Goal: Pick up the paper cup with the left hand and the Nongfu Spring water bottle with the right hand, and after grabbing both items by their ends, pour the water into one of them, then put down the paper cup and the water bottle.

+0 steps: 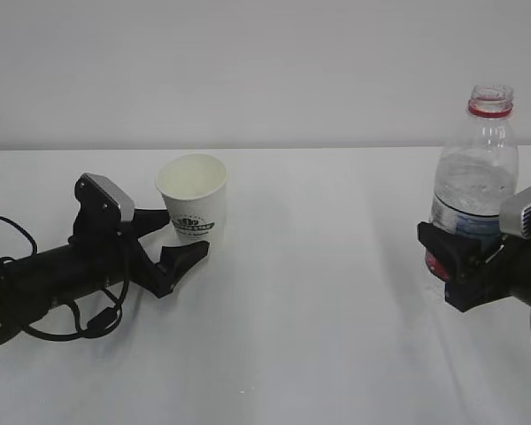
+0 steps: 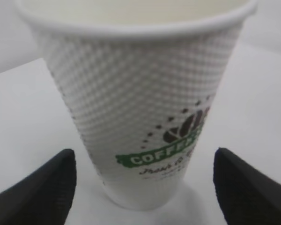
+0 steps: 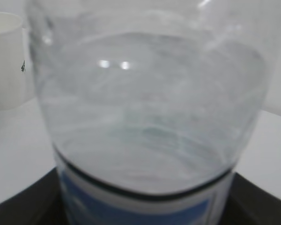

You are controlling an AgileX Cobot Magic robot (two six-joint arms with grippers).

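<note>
Nearest, the left hand [image 1: 179,241] lies low on the tabletop [image 1: 310,354], fingers [image 2: 42,187] spread wide either side of the paper cup [image 1: 193,199], clear of its wall. Cup upright, empty as far as can be seen. Right hand [image 1: 467,257] grips the water bottle [image 1: 475,186] at its label, jaws against both sides; bottle upright, uncapped, water [image 3: 145,117] partway up. Risks: closing too hard would crush the thin cup; closing off-centre would tip it. The open bottle could slop if tilted before the cup is in place.
</note>
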